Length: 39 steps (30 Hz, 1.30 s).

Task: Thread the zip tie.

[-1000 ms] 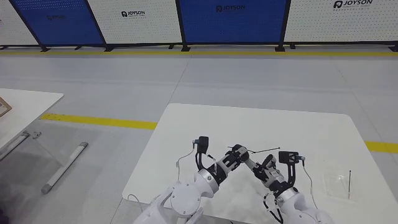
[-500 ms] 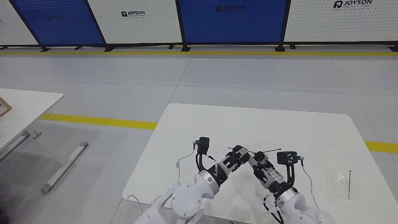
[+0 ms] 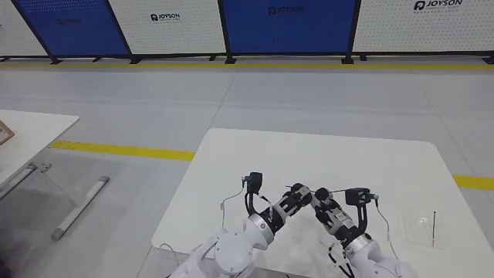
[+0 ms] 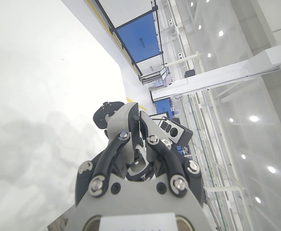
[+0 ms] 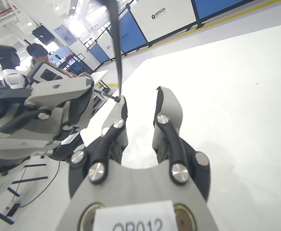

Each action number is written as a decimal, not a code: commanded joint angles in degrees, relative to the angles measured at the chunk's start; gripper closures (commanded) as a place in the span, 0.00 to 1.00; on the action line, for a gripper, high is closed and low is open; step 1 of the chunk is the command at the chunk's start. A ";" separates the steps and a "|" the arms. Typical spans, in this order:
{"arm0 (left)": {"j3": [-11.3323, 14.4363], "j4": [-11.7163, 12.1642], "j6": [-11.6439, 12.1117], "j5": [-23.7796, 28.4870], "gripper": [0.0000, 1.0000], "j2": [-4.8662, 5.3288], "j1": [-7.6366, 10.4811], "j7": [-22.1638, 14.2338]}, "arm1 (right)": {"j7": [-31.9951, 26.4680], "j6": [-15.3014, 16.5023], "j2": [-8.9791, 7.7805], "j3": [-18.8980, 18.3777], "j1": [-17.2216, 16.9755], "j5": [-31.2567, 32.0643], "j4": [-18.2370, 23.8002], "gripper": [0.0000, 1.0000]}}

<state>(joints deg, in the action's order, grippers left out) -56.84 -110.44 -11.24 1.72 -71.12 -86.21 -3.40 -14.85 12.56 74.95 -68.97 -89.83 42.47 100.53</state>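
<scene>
A thin black zip tie [image 3: 338,191] is held just above the white table [image 3: 324,150] near its front edge. My left gripper [image 3: 302,195] is shut on one end of it; a short black stub [image 4: 136,117] sticks out between its fingers. In the right wrist view the zip tie [image 5: 117,56] runs as a long strap down to a small head beside one fingertip [image 5: 124,108] of my right gripper [image 5: 141,99]. That gripper is open with nothing between its fingers. The left gripper [image 5: 82,90] sits close beside it.
A second black zip tie [image 3: 434,228] lies on the table at the front right, next to a clear plastic bag [image 3: 417,228]. Another white table [image 3: 31,127] stands off to the left across the floor.
My right gripper has partly closed. The zip tie's free end has swung slightly with it.
</scene>
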 commanded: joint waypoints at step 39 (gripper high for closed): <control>0.59 0.14 2.51 -0.33 1.00 -0.37 -0.30 0.18 | -0.17 1.50 -0.99 0.44 0.41 -0.39 0.05 1.00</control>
<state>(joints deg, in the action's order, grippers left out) -56.20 -110.23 -9.35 1.37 -71.51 -86.29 -3.31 -14.72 13.98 73.97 -68.64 -89.55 42.19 100.66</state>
